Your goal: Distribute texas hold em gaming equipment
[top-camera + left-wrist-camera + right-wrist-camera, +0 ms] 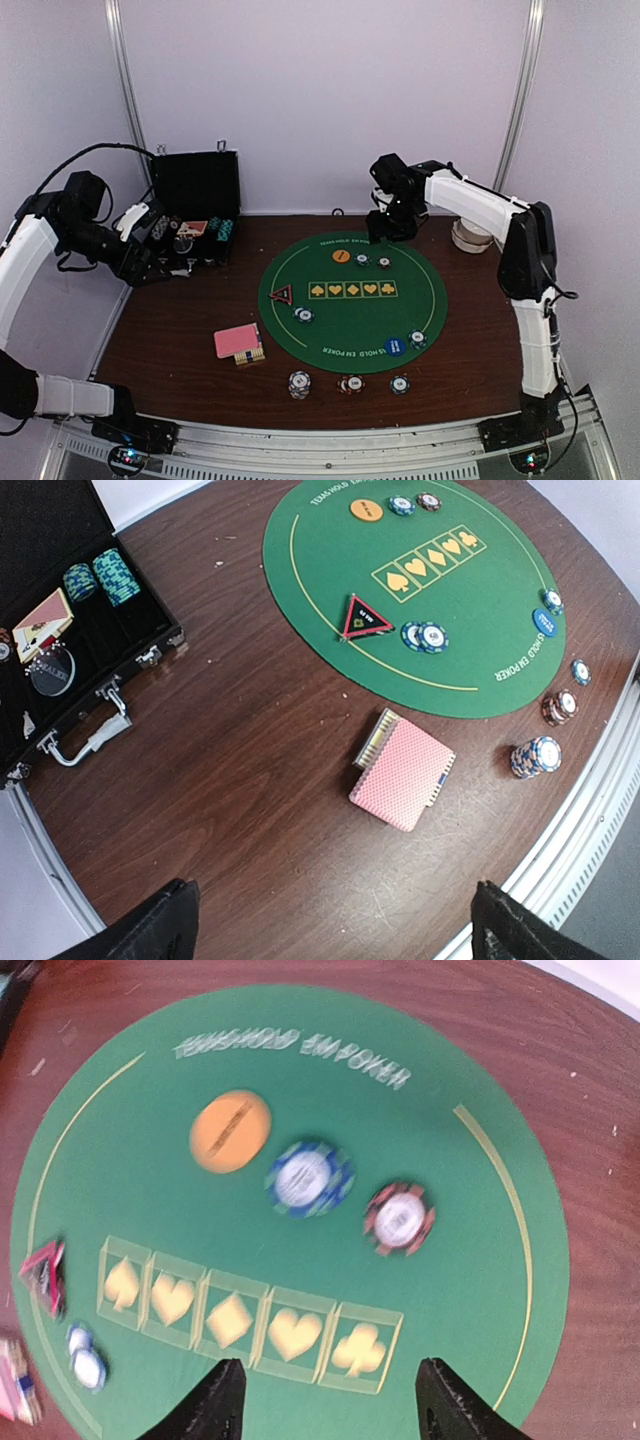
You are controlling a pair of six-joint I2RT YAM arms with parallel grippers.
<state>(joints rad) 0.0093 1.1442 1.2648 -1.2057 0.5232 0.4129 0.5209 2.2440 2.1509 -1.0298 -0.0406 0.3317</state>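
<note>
While the right gripper hangs, fingers spread and empty, over the green mat with its orange disc and two chips, the left gripper (also spread wide, holding nothing) hovers above the bare table by the open chip case.

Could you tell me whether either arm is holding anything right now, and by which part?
Nothing is held. The left gripper is open over the table; the right gripper is open above the green mat. Nothing lies between either pair of fingers.

open: table between case and cards; mat middle | blocked: near edge, chip stacks | far mat rim: right gripper | far-right corner: bowl
</note>
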